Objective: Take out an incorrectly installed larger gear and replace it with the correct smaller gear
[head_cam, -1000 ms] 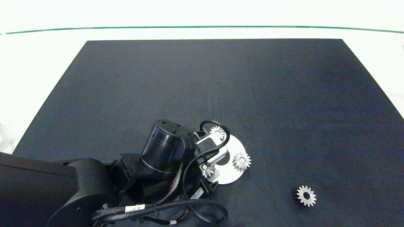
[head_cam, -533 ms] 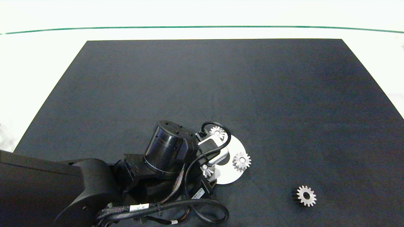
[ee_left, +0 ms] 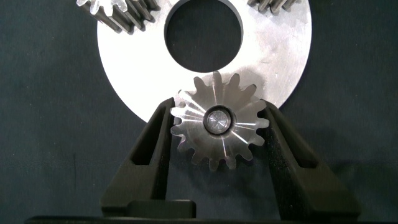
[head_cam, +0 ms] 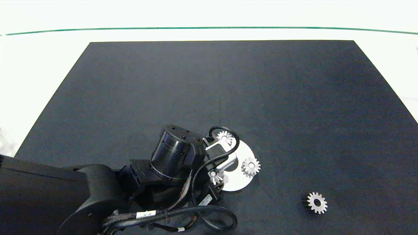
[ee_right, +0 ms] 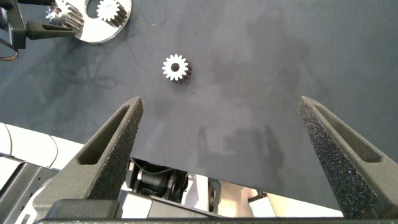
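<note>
Both wrist views show the left hand [ee_left: 217, 121] at the larger gear [ee_left: 219, 120].

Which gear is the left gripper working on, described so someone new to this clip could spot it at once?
Start at the round silver plate with the big centre hole, lying on the black mat. At the plate's edge nearest the left arm, the larger gear sits between the fingers of the left gripper. Unlike the two other gears on the plate, it is flanked by fingers, and its centre hole is small.
</note>
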`<action>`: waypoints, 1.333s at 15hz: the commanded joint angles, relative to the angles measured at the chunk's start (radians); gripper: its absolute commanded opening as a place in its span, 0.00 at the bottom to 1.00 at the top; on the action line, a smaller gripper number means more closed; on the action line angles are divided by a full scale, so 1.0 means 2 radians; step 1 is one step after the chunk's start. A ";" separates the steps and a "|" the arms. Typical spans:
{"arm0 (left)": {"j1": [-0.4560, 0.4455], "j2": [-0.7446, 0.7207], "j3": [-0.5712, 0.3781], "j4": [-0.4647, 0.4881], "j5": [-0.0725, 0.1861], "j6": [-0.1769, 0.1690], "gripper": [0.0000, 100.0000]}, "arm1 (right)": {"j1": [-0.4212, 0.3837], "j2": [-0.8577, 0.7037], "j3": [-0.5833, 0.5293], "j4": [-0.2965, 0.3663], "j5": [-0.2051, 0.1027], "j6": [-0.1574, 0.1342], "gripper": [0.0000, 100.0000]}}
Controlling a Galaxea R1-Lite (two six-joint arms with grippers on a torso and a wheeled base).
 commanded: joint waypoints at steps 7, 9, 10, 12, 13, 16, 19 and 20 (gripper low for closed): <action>0.000 0.002 0.000 -0.001 0.001 0.000 0.31 | 0.000 0.000 0.002 0.002 0.001 0.000 1.00; 0.000 0.001 -0.005 0.001 0.000 0.000 0.31 | 0.000 0.000 0.002 0.002 0.003 0.000 1.00; 0.000 0.000 -0.008 0.002 0.001 -0.003 0.31 | 0.000 0.000 0.002 0.002 0.004 0.000 1.00; -0.001 -0.002 -0.010 0.004 0.002 -0.010 0.31 | -0.001 0.000 0.002 0.002 0.004 0.000 1.00; -0.001 -0.002 -0.010 0.004 0.002 -0.010 0.31 | -0.001 0.000 0.002 0.002 0.004 0.000 1.00; -0.002 -0.003 -0.013 0.014 0.002 -0.010 0.31 | -0.001 0.000 0.002 0.002 0.004 0.000 1.00; -0.004 -0.008 -0.022 0.030 0.002 -0.013 0.31 | 0.000 0.000 0.002 0.002 0.004 0.000 1.00; -0.005 -0.012 -0.024 0.034 0.002 -0.013 0.31 | -0.001 0.000 0.002 0.002 0.004 0.000 1.00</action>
